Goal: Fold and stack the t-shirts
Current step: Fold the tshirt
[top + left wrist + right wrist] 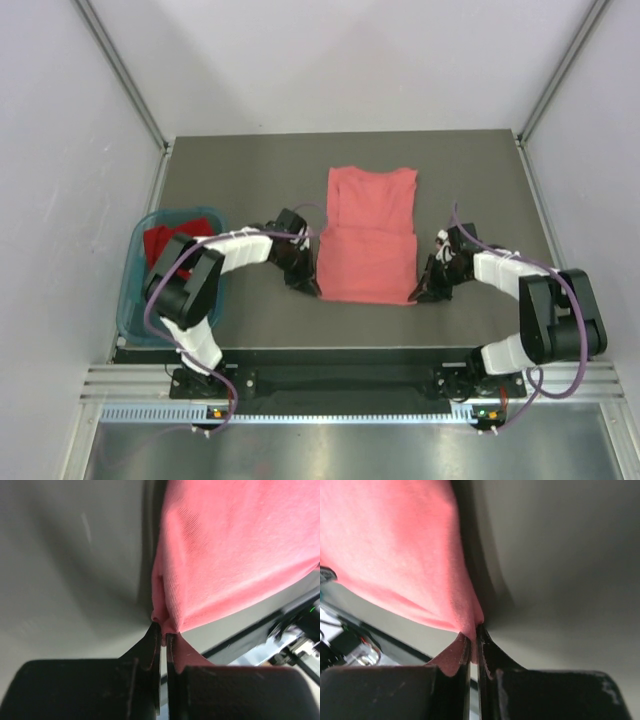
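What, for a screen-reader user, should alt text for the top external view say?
The left gripper and right gripper pinch the near corners of a salmon-pink t-shirt on a dark table. A deep red t-shirt sits in a teal basket at left.

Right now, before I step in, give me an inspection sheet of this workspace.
Surface: dark grey tabletop, flat.
Job's things: salmon-pink t-shirt partly folded mid-table; deep red t-shirt bundled in the teal basket at the left edge.
Clutter: nothing seen.
Jaws: left jaws shut on the pink shirt's near left corner; right jaws shut on its near right corner.
Cables: a purple cable loops along each arm.
Surroundings: pale enclosure walls; metal rail in front of the arm bases.
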`<state>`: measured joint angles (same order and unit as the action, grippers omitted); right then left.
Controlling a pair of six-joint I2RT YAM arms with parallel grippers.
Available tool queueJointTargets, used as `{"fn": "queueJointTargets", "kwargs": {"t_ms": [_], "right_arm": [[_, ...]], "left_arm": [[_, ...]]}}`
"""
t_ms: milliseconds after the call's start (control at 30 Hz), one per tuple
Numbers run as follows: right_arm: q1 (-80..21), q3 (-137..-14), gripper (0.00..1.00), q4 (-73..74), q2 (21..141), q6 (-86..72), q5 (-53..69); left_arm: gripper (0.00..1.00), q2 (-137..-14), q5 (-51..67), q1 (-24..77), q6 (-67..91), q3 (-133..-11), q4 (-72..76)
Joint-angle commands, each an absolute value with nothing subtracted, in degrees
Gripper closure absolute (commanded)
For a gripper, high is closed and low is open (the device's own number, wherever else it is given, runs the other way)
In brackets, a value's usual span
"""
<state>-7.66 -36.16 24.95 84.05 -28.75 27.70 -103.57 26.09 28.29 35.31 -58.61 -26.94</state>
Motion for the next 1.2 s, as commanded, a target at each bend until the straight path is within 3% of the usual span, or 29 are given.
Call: {"fn": "queueJointTargets", "kwargs": {"t_ms": [0, 167, 233, 300, 333, 467, 700, 833, 900, 1000, 1167], "right_arm": [[-10.44, -34.27, 0.99, 33.04, 79.64, -24.87, 24.08], [-12.31, -35.33, 0.99, 39.98, 73.41, -28.47, 20.40], [-12.31, -34.02, 0.92, 41.91, 71.20, -29.53, 17.77], [-12.39, -33.75, 0.81, 43.67, 69.00, -29.36, 15.65], [-12.31, -33.66, 0.78, 45.07, 68.21, -29.36, 14.34], [-12.13, -36.99, 0.53, 48.33, 64.60, -29.18, 10.38], [-11.95, -50.68, 0.49, 44.13, 74.60, -23.82, 15.37], [-11.95, -56.68, 0.58, 38.86, 83.12, -24.52, 22.05], [-11.95, -58.87, 0.67, 35.01, 85.85, -25.31, 24.33], [-11.95, -60.90, 0.79, 31.83, 91.13, -26.72, 27.94], [-11.87, -63.10, 0.84, 25.84, 99.47, -27.25, 31.72]], "left_arm": [[1.00, -97.23, 20.92, 30.76, 37.70, -50.29, -28.49], [1.00, -94.31, 20.48, 33.31, 40.08, -48.08, -27.86], [1.00, -93.96, 21.44, 33.40, 39.73, -48.16, -28.21], [0.83, -92.82, 21.45, 33.57, 39.46, -48.16, -29.17], [0.59, -91.77, 20.14, 33.57, 39.55, -47.99, -30.14], [0.35, -84.75, 17.33, 33.57, 38.24, -49.83, -35.83], [0.40, -84.55, 13.89, 32.78, 33.94, -60.19, -37.81], [0.61, -91.39, 20.64, 28.84, 32.69, -67.65, -33.50], [0.71, -96.66, 22.84, 27.87, 33.04, -70.12, -32.35], [0.79, -102.82, 26.63, 27.16, 33.39, -74.26, -29.10], [0.85, -111.69, 29.79, 26.54, 34.10, -79.27, -25.14]]}}
